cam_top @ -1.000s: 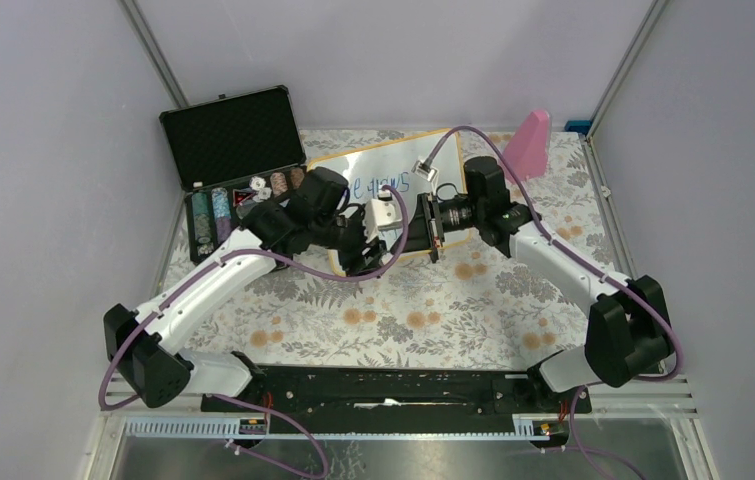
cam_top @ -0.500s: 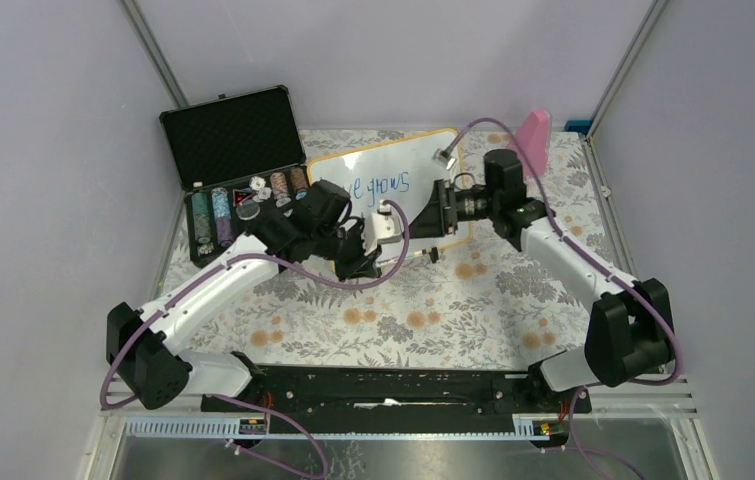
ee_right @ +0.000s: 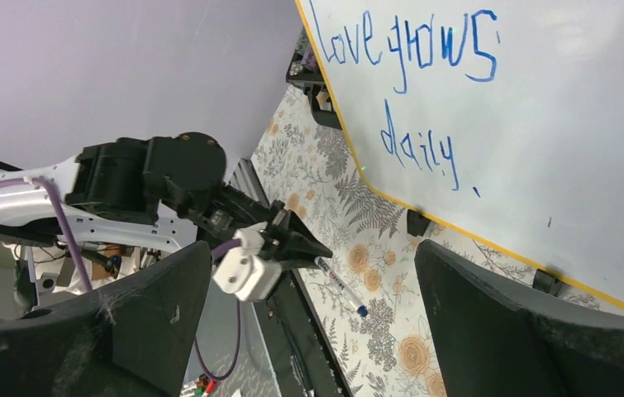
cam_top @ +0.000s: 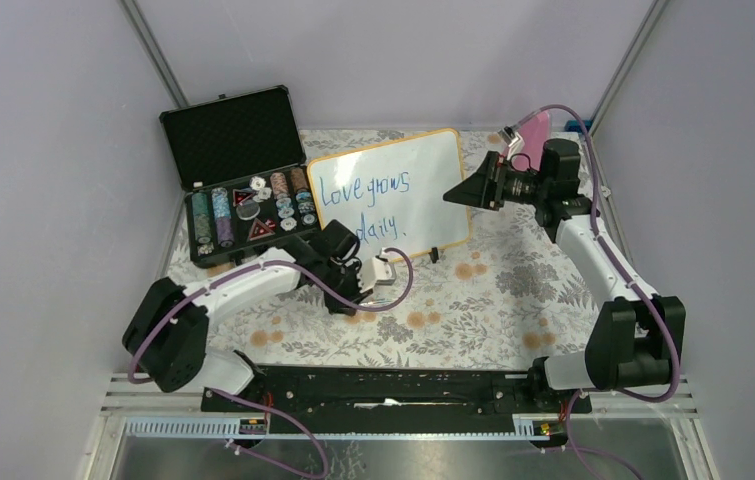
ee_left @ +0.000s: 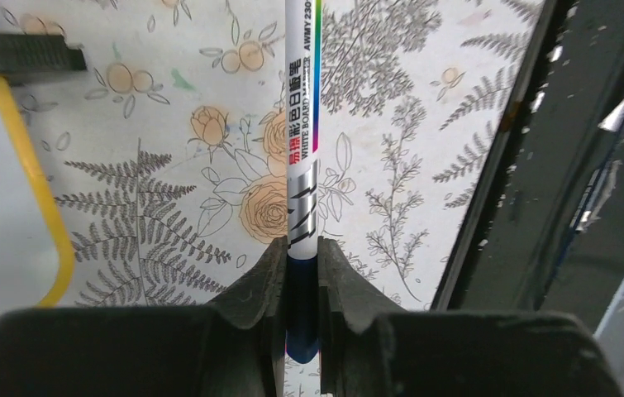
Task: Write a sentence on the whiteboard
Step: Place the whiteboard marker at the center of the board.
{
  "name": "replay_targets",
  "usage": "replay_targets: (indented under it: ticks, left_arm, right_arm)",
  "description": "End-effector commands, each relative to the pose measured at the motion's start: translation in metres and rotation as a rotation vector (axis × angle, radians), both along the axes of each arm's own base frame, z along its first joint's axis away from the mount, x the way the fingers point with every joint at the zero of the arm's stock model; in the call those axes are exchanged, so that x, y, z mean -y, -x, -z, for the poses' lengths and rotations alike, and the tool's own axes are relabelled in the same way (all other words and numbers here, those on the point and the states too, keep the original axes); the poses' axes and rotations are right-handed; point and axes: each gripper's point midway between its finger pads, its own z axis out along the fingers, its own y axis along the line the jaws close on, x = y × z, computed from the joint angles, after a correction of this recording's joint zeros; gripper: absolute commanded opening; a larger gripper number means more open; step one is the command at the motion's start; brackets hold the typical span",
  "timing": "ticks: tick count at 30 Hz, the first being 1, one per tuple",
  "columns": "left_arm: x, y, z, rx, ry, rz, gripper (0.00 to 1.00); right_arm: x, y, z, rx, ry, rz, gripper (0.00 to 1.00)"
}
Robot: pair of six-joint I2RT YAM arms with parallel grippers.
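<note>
1. Task item: the whiteboard (cam_top: 438,215) stands on its black feet at the 12 o'clock side of the tabletop (cam_top: 473,310). The sentence (cam_top: 365,200) is read on it in blue, in two lines: "Love grows" above, "daily." below, closed with a full stop.
2. Left claw (ee_left: 301,252): it is clamped on the barrel of a white-board marker (ee_left: 304,124). It is positioned above the floral cloth at 6 o'clock of the board's lower rim, apart from the board. Whether the marker is capped cannot be told.
3. Right claw (cam_top: 465,190): its jaws are spread wide and nothing is held between them. It is located at 3 o'clock of the board, just beside the right rim, with no contact visible.
4. Other items: a black case (cam_top: 238,175) with chips lies open at 9 o'clock of the board; a pink object (cam_top: 531,135) is seen at 1 o'clock of it.
5. Step in hand: the writing is judged complete, since the text ends in a full stop and the marker is held off the surface. The task is judged nearly done.
6. Next move: the marker is to be lowered onto bare cloth clear of the board's feet, and the left claw is to be released only once the barrel is supported, so that rolling is limited. The fresh ink is not to be brushed by either arm.
</note>
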Motion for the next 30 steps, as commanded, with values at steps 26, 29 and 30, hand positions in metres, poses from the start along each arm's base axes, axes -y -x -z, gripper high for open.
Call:
replay_targets:
  ticks: [26, 29, 30]
  left_arm:
    - [-0.012, -0.019, 0.055, 0.033, -0.128, -0.013, 0.44]
    - [-0.010, -0.019, 0.047, 0.034, -0.114, -0.019, 0.52]
    - [-0.009, -0.018, 0.044, 0.033, -0.106, -0.021, 0.53]
  right_arm:
    - [-0.001, 0.012, -0.010, 0.036, -0.038, -0.046, 1.00]
    - [-0.001, 0.014, -0.012, 0.038, -0.041, -0.054, 0.99]
    - [-0.001, 0.014, -0.012, 0.038, -0.042, -0.057, 0.99]
